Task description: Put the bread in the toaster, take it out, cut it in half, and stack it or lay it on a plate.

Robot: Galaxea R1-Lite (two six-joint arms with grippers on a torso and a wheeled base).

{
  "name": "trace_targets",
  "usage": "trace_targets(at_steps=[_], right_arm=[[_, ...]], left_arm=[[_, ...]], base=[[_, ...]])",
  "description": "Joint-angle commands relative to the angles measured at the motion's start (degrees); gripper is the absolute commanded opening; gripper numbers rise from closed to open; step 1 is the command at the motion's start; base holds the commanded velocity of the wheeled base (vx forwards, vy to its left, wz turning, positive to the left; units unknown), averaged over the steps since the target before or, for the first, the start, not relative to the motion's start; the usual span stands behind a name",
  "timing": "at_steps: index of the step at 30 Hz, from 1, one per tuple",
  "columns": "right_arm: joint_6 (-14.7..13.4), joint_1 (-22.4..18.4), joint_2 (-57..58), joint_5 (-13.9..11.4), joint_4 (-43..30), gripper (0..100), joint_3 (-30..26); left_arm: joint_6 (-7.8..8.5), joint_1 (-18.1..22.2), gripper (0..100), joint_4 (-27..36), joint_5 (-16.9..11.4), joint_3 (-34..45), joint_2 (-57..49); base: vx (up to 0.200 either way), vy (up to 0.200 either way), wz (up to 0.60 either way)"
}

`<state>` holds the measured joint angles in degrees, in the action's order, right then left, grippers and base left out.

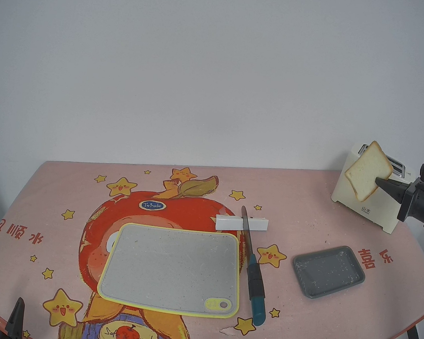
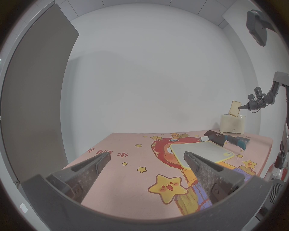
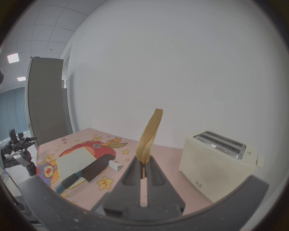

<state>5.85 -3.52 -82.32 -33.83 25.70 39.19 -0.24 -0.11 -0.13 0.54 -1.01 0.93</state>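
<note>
A: Bread [image 1: 369, 170] pinched at its lower corner by the right gripper [image 1: 379, 180], airborne beside the toaster [image 1: 380, 207] top. Left gripper [image 2: 147, 164] jaws spread, low at the near table [image 1: 317, 201] edge.

B: Probably loading: align slice with a slot [image 3: 224, 141], lower straight. Count: one slice, one toaster, plate [image 1: 328, 271], knife [image 1: 254, 274], board [image 1: 171, 269].

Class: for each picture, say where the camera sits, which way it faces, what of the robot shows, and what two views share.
Head view: on the head, facing down at the table; left gripper at the near left corner, right gripper holding bread by the toaster.
Left wrist view: low at that corner, facing the back wall; own jaws open.
Right wrist view: beside the toaster, facing left across the table; own jaws shut on bread.
Shared: cutting board, knife.
</note>
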Motion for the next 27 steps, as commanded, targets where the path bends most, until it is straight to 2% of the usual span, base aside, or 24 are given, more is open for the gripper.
trace_targets(at_steps=[1, 3, 5, 8, 13, 17, 18, 22, 23, 24, 27], right_arm=[[-0.1, 2.4, 7.1, -1.9, -10.8, 0, 6.8], [0.1, 3.0, 9.4, -1.7, -16.3, 0, 9.5], [0.0, 5.1, 11.0, -1.2, -18.6, 0, 9.8], [0.0, 7.1, 12.0, -0.8, -19.6, 0, 8.7], [0.0, 7.0, 12.8, -0.2, -19.7, 0, 6.9], [-0.4, 5.9, 12.6, -0.6, -18.7, 0, 6.7], [-0.8, 5.7, 12.7, -0.6, -18.7, 0, 6.8], [-6.8, 6.2, 12.7, -0.4, -17.8, 0, 9.1], [-6.8, 6.2, 12.7, -0.4, -17.8, 0, 9.1], [-8.0, 6.8, 12.8, -0.5, -18.6, 0, 8.8], [-8.0, 7.4, 12.2, -0.1, -17.8, 0, 8.5]], left_arm=[[-0.02, 0.0, 100, 0.0, 0.1, 1.0, -0.9], [-0.11, 0.0, 100, 0.0, 0.1, 1.0, -0.9], [-0.02, 0.0, 100, 0.0, 0.1, 1.0, -0.9], [-0.02, 0.0, 100, 0.0, 0.0, 1.0, -0.9], [-0.11, 0.0, 100, 0.0, 0.1, 1.0, -0.9], [-0.02, 0.0, 100, 0.0, 0.0, 1.0, -0.9], [0.07, 0.0, 100, 0.0, -0.1, 1.0, -0.9], [-0.20, 0.0, 100, 0.0, 0.1, 1.0, -0.9], [-0.20, 0.0, 100, 0.0, 0.1, 1.0, -0.9], [0.07, 0.0, 100, 0.0, 0.1, 1.0, -0.9], [-0.02, 0.0, 100, 0.0, 0.1, 1.0, -0.9]], base=[[0.000, 0.000, 0.00], [0.000, 0.000, 0.00], [0.000, 0.000, 0.00], [0.000, 0.000, 0.00], [0.000, 0.000, 0.00], [0.000, 0.000, 0.00], [0.000, 0.000, 0.00], [0.000, 0.000, 0.00], [0.000, 0.000, 0.00], [0.000, 0.000, 0.00], [0.000, 0.000, 0.00]])
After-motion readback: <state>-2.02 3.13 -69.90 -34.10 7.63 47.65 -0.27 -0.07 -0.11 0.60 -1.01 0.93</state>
